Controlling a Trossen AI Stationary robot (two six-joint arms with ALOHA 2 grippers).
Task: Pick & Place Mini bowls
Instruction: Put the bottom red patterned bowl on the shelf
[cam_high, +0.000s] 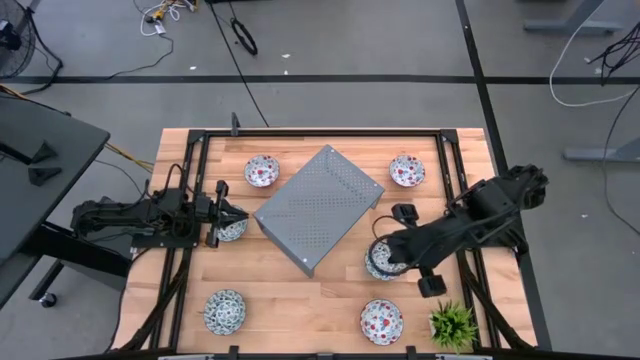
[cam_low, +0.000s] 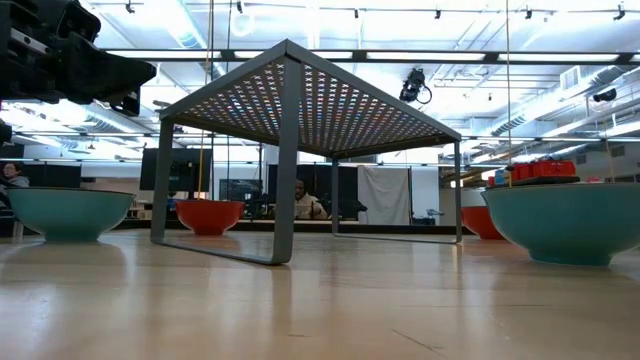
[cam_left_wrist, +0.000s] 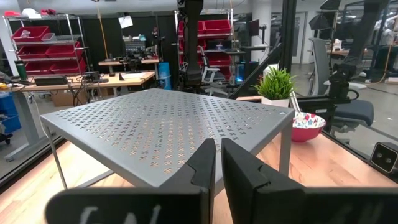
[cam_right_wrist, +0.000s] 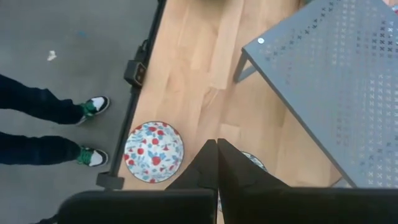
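**Both arms over teal bowls, fingers closed, nothing lifted**

Layout: six mini bowls ring a grey perforated metal stand (cam_high: 318, 208) set at a slant mid-table (cam_high: 300, 300). Red-patterned bowls at far left (cam_high: 262, 170), far right (cam_high: 406, 170) and near right (cam_high: 381, 321). Teal bowl near left (cam_high: 224, 311). Two more teal bowls sit beside the stand, one on the left (cam_high: 232, 229), one on the right (cam_high: 380, 260), each partly under an arm.

Left gripper (cam_high: 226, 215): well above the left teal bowl, pointing at the stand. In the left wrist view the fingers (cam_left_wrist: 205, 168) stand almost together with a thin slit between; nothing seen in them. They are too high to pinch the rim below.

Right gripper (cam_high: 385, 252): above the right teal bowl, pointing down. Fingers (cam_right_wrist: 205, 165) fully closed, empty; the wrist view shows the bowl's edge (cam_right_wrist: 254, 162) just past the tips and the near-right red bowl (cam_right_wrist: 153, 151) beyond.

Judgement: bowls spread round the stand suggest it is the target, on top or under. Neither bowl is off the table yet.

Potted plant (cam_high: 452, 325) at near right corner, not part of the job. A person's shoes (cam_right_wrist: 93, 106) show on the floor.

Writing: none legible.
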